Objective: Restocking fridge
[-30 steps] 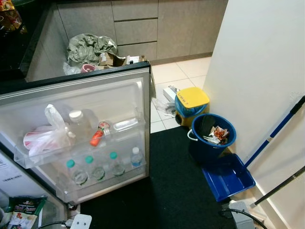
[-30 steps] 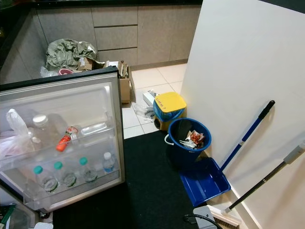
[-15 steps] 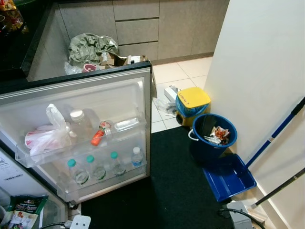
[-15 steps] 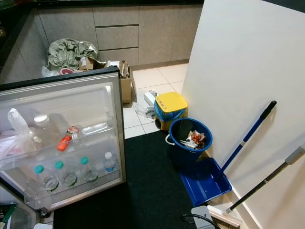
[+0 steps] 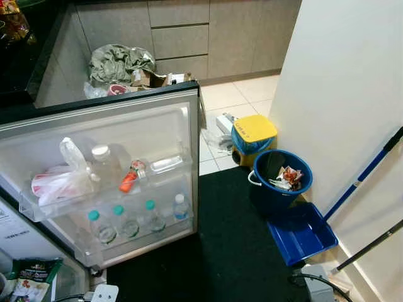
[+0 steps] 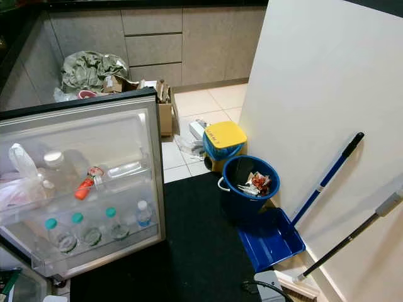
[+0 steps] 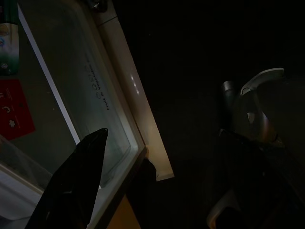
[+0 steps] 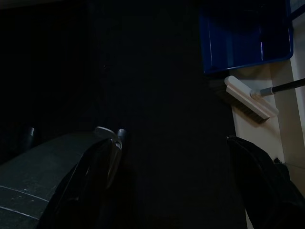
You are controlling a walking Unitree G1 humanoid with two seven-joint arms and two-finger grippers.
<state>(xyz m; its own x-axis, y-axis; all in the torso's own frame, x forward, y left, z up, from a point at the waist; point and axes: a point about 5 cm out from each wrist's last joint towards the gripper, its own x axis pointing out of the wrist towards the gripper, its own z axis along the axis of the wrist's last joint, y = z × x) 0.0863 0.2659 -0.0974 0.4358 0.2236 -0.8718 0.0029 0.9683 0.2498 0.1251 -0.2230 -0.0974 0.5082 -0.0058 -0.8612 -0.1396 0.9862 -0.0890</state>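
Your door [image 5: 157, 129] swings light but its shelves carry bottles [image 5: 126, 220], so push gently at the free edge. Right gripper [image 8: 171, 171] hangs open, holding nothing; I cannot tell about the left gripper [image 7: 109, 181].

Nothing is reading clearly here. A line of dark print is running along the clear fridge shelf [image 7: 97, 90] just beyond the left gripper's fingertip [image 7: 95, 143], too small to make out. The yellow bin lid [image 5: 254, 128] is carrying a short dark marking (illegible), and the red label [image 7: 14, 107] is showing pale characters, unreadable.
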